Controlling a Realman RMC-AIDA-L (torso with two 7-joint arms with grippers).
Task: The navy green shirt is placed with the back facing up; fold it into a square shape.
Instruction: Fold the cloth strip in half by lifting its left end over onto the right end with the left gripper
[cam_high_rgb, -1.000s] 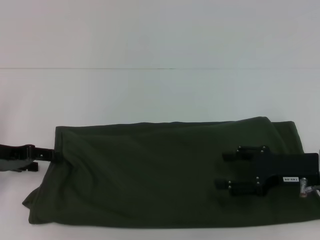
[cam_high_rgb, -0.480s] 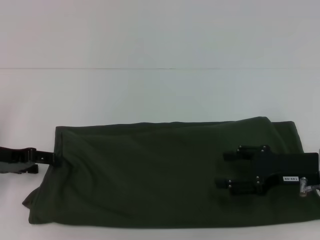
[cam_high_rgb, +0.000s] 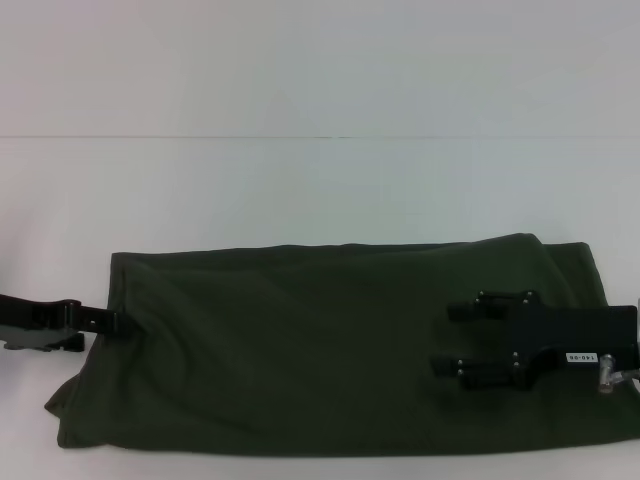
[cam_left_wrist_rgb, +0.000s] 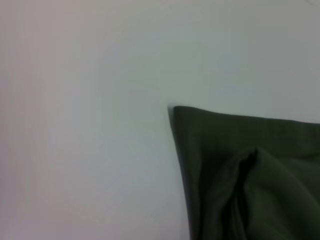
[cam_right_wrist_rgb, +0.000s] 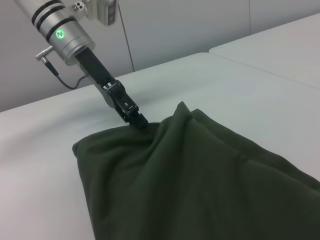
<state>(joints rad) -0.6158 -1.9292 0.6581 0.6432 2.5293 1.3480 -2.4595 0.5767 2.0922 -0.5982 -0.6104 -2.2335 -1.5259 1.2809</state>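
The shirt (cam_high_rgb: 330, 345) was a soft matte olive cloth, already folded into a long wide band lying flat across the near part of the white table (cam_high_rgb: 320, 190), plain side up, with gentle wrinkles and a small raised peak at its left edge. That left end looked a bit bunched, with the near-left corner poking out past the rest.

Compared with a second ago the left gripper (cam_high_rgb: 112, 322) had dropped slightly lower along that left edge, otherwise the cloth sat about the same.

Left gripper was at the shirt's left edge, its black tips pressed together and pinching a bit of fabric there, pulling it into that little peak. Right gripper (cam_high_rgb: 452, 340) hovered over the right part of the shirt, its two fingers (cam_high_rgb: 470, 308) spread apart with nothing between them, and it hadn't budged
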